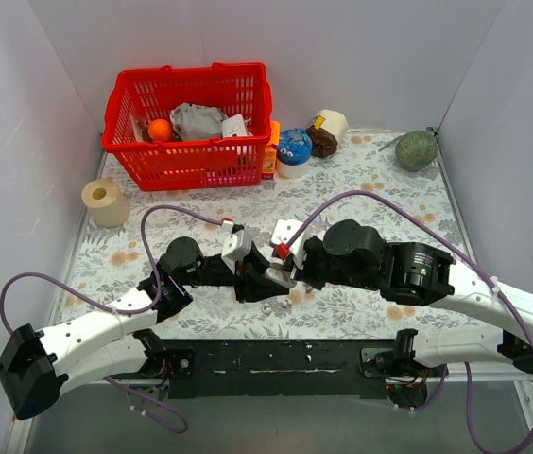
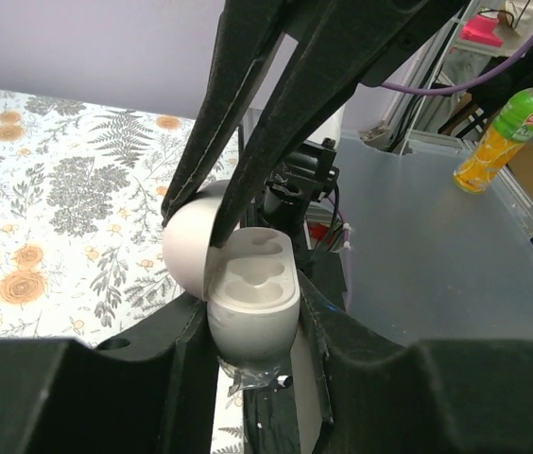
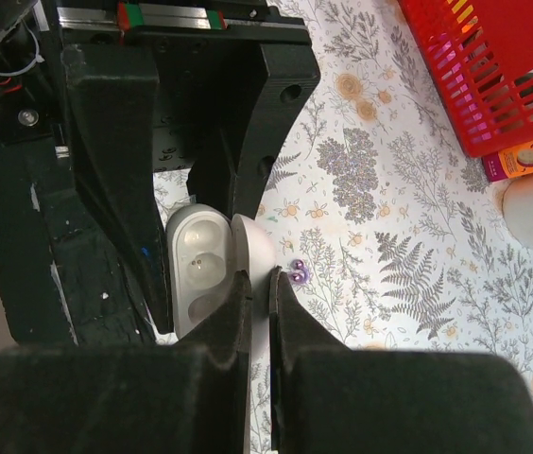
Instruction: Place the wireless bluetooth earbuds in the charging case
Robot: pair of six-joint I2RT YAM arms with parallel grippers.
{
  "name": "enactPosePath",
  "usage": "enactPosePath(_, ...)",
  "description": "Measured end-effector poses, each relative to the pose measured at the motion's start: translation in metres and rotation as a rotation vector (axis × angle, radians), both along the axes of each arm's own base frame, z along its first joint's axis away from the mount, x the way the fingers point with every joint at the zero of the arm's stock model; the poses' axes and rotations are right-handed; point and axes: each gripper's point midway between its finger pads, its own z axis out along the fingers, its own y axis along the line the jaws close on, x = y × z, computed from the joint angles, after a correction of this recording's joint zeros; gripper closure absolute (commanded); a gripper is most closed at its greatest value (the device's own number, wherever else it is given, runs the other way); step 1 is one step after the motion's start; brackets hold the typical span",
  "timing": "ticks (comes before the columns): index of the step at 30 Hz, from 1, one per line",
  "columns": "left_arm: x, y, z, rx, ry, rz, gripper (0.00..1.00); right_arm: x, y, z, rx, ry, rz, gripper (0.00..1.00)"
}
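Tabletop: covered with a floral print, with a red basket set at its far side.
Left pincer: clamped on the body of the charging case.
Right pincer: pressed together on the edge of the case's lid.
Charging case: held open between the two pincers, near the tabletop's near edge.
Earbuds: left lying on the tabletop just beside the case, outside it.

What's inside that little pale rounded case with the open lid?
The pale rounded case holds only two empty hollows; tiny shiny purple earbuds lie outside. Black fingers cover its sides.
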Motion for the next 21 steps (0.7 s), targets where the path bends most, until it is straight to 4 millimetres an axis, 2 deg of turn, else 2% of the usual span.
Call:
enactPosePath(2,0.0002,-0.0002,-0.0006,0.002,0.003,0.0,0.78,0.0,0.0,-0.0001,-0.001,-0.001,0.0,0.99)
enactPosePath(3,0.0002,-0.0002,-0.0006,0.002,0.002,0.0,0.73,-0.0001,0.0,-0.0001,-0.001,-0.002,0.0,0.99)
enactPosePath(4,0.0003,-0.0002,-0.0005,0.001,0.002,0.001,0.63,-0.0003,0.0001,-0.0001,-0.001,-0.002,0.0,0.99)
enactPosePath(6,0.0009,-0.0003,-0.0001,0.0,0.001,0.004,0.53,-0.0002,0.0,0.0001,-0.001,-0.004,-0.002,0.99)
enactPosePath(10,0.005,-0.0008,0.0046,-0.018,-0.004,0.028,0.52,0.0001,-0.0002,-0.0001,-0.001,-0.004,-0.008,0.99)
enactPosePath(15,0.0079,-0.0007,0.0079,-0.03,-0.009,0.046,0.6,0.0,-0.0004,-0.0055,-0.011,-0.002,-0.012,0.99)
enactPosePath(17,0.0085,-0.0007,0.0074,-0.028,-0.007,0.049,0.6,0.0002,-0.0003,-0.0054,-0.01,-0.003,-0.014,0.99)
enactPosePath(21,0.0089,-0.0005,0.0071,-0.028,-0.006,0.05,0.51,0.0006,-0.0004,-0.0052,-0.01,-0.005,-0.016,0.99)
